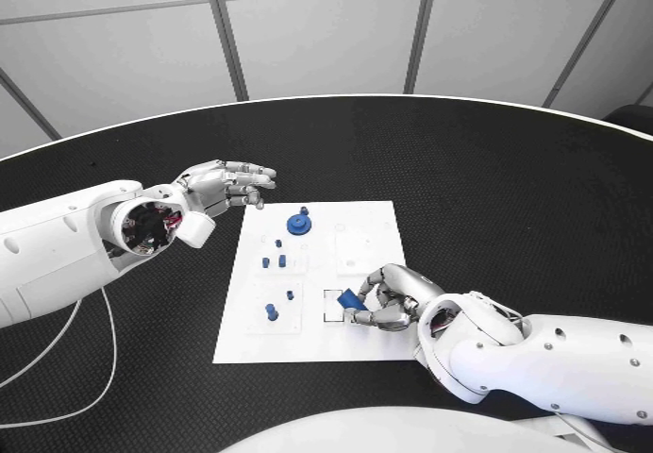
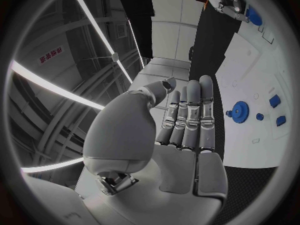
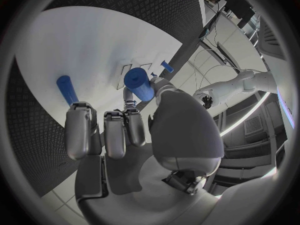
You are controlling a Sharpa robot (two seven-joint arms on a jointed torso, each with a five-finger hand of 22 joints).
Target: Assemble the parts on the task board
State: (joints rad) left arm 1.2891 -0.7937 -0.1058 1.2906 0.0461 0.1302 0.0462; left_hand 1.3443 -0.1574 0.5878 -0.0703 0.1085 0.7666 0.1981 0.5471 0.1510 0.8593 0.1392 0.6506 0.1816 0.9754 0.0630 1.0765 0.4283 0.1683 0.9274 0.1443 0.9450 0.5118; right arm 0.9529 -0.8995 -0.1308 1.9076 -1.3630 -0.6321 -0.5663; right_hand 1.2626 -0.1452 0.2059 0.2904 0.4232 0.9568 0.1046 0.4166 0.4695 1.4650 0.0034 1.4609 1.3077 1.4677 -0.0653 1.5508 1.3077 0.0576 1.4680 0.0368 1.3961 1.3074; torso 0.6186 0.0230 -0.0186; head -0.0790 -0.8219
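Observation:
The white task board [image 1: 357, 217] lies in the middle of the black table. My right hand [image 1: 391, 294] is low over its near right part and pinches a blue cylinder part [image 1: 350, 299] between thumb and fingers; the right wrist view shows this cylinder [image 3: 139, 82] in the grip of the right hand [image 3: 125, 130]. A blue gear [image 1: 298, 224] stands at the board's far left, also seen as the gear [image 2: 239, 109] in the left wrist view. My left hand [image 1: 225, 184] hovers off the board's far left corner, fingers straight, holding nothing.
Small blue parts [image 1: 276, 260] stand in the board's left column, with another pair [image 1: 273, 311] nearer me. A blue peg [image 3: 67, 88] lies on the board beside my right hand. Bare black table [image 1: 517, 189] surrounds the board.

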